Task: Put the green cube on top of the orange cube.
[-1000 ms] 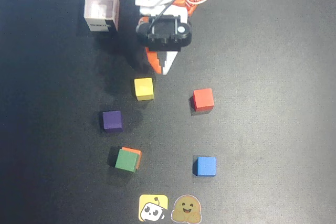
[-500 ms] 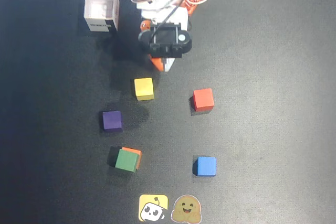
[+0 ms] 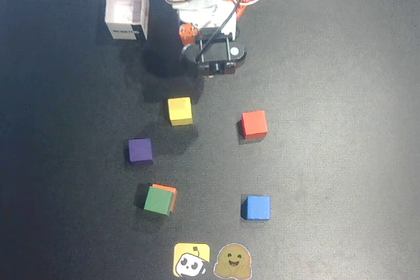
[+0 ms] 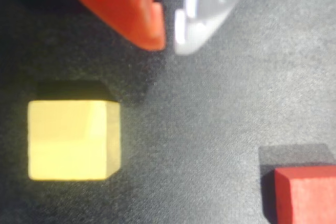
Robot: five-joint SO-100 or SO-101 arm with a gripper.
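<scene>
In the overhead view the green cube (image 3: pixel 157 200) rests on top of the orange cube (image 3: pixel 168 189), of which only a thin strip shows at the green cube's far right edge. My gripper (image 3: pixel 209 70) is pulled back near the arm's base, far from the stack. In the wrist view the gripper (image 4: pixel 169 38) is shut and empty, with its orange finger (image 4: pixel 137 14) and white finger (image 4: pixel 202 9) almost touching. The stack is out of the wrist view.
A yellow cube (image 3: pixel 180 111) (image 4: pixel 73 140) and a red cube (image 3: pixel 254 124) (image 4: pixel 304 195) lie just in front of the gripper. A purple cube (image 3: pixel 140 151), a blue cube (image 3: pixel 257 208) and a white open box (image 3: pixel 126 10) stand on the dark mat. Two stickers (image 3: pixel 210 260) lie at the near edge.
</scene>
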